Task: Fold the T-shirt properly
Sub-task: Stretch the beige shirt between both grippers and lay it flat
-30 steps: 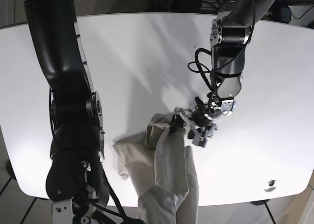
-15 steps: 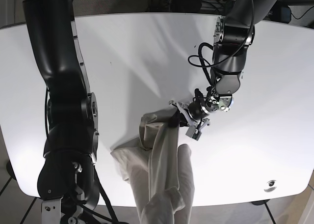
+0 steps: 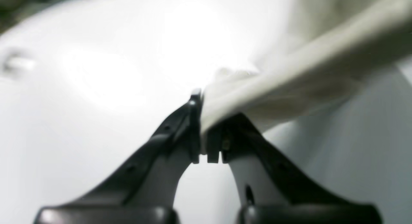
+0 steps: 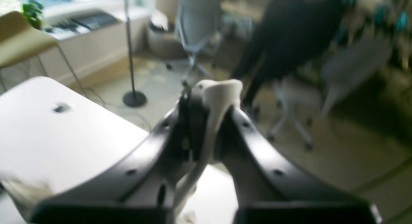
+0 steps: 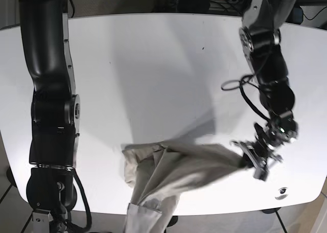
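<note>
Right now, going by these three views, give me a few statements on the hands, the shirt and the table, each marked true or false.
1. The left hand is shut on the cream cotton T-shirt. True.
2. The right hand is open and holds nothing. False: it is shut on a fold of pale cloth.
3. The T-shirt lies flat and neatly folded. False: it is bunched, pulled toward the left hand, part hanging over the near edge.
4. The white rounded table bears the shirt near its front edge. True.
5. The left hand is above the table's far edge. False: it is near the front corner.
</note>
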